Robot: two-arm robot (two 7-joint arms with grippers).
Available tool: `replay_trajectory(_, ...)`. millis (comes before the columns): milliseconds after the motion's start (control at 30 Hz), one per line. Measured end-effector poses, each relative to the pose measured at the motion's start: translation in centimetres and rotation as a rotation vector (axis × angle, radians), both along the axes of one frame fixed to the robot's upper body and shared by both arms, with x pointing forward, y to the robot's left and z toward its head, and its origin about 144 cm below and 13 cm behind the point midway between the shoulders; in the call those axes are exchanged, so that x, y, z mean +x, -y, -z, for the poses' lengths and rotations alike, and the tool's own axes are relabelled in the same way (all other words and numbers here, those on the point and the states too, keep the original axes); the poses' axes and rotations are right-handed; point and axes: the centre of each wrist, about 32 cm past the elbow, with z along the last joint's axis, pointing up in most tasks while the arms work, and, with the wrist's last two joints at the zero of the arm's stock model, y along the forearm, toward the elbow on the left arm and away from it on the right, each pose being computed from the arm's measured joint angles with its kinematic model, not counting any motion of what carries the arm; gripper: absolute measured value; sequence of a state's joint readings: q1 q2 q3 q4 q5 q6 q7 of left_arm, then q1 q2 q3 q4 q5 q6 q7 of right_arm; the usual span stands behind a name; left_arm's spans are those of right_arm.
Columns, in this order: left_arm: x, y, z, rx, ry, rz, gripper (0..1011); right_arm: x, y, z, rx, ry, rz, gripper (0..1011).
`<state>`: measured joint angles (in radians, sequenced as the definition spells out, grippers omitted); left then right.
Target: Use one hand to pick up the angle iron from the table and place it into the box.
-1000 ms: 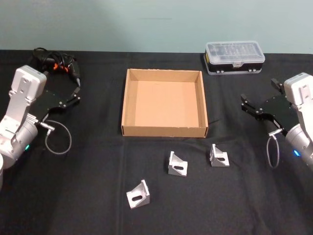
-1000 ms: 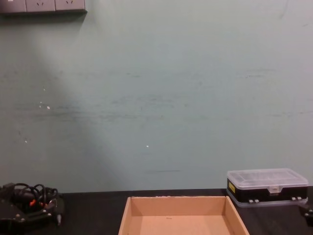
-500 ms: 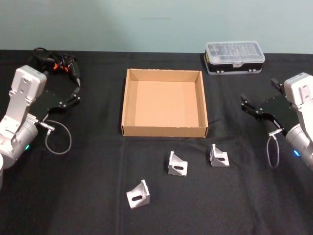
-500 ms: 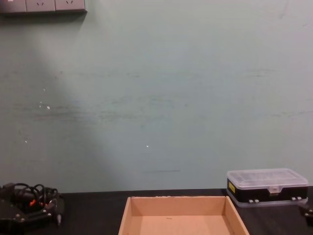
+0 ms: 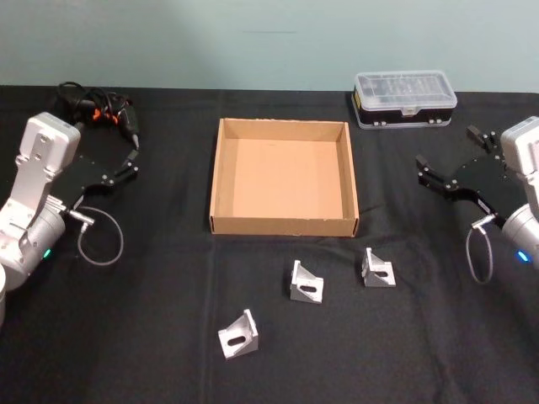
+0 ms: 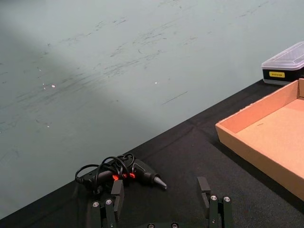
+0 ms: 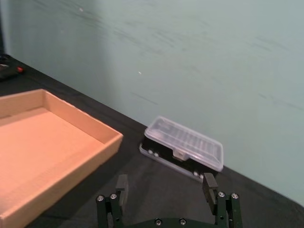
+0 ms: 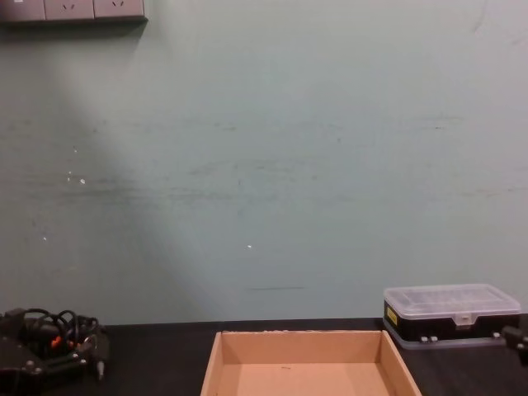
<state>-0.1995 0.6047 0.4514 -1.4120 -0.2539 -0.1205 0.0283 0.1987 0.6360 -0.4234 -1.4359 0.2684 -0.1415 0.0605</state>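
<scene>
Three silver angle irons lie on the black table [image 5: 152, 337] in front of the box: one in the middle [image 5: 306, 283], one to the right [image 5: 378, 268], one nearer the front [image 5: 238, 335]. The tan cardboard box [image 5: 283, 225] stands behind them with nothing inside; its wall [image 7: 71, 156] and rim [image 8: 301, 334] also appear. My left gripper [image 5: 131, 165] hovers open at the left, well away from the irons, fingers spread [image 6: 160, 187]. My right gripper [image 5: 445, 145] is open at the right, beside the box, holding nothing [image 7: 165, 182].
A black plastic case with a clear lid [image 5: 404, 98] sits at the back right, just beyond the right gripper [image 7: 185, 147]. A black glue gun with coiled cable [image 5: 97, 109] lies at the back left [image 6: 123, 173]. A pale green wall stands behind the table.
My right arm has shifted right and its gripper has risen a little, still open. The left arm, box and angle irons have not moved.
</scene>
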Motion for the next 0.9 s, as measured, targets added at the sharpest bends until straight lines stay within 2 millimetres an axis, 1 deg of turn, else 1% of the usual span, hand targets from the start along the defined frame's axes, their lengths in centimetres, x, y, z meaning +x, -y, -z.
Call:
replay_trajectory(67,0.0,0.0,0.0,0.000,0.000,0.000,1000,-0.1,0.4,-0.6,-0.011,0.008,-0.031,1000)
replay_trajectory(100,0.0,0.0,0.0,0.000,0.000,0.000,1000,-0.1,0.4,-0.6,-0.011,0.008,-0.031,1000)
replay_trajectory(300,0.0,0.0,0.0,0.000,0.000,0.000,1000,-0.6,1.7,-3.0,-0.077,0.023,-0.143,1000)
replay_trajectory(333,0.0,0.0,0.0,0.000,0.000,0.000,1000,-0.7,2.0,-3.7,-0.097,0.024,-0.173,1000)
replay_trajectory(433,0.0,0.0,0.0,0.000,0.000,0.000,1000,-0.8,2.5,-4.5,-0.107,0.018,-0.211,1000)
replay_trajectory(467,0.0,0.0,0.0,0.000,0.000,0.000,1000,-0.8,2.7,-5.1,-0.117,0.008,-0.241,1000)
replay_trajectory(667,0.0,0.0,0.0,0.000,0.000,0.000,1000,-0.7,3.9,-7.4,-0.151,-0.062,-0.374,1000)
replay_trajectory(833,0.0,0.0,0.0,0.000,0.000,0.000,1000,-0.2,4.7,-8.8,-0.150,-0.136,-0.492,1000)
replay_trajectory(900,0.0,0.0,0.0,0.000,0.000,0.000,1000,0.0,4.8,-8.9,-0.150,-0.163,-0.527,1000)
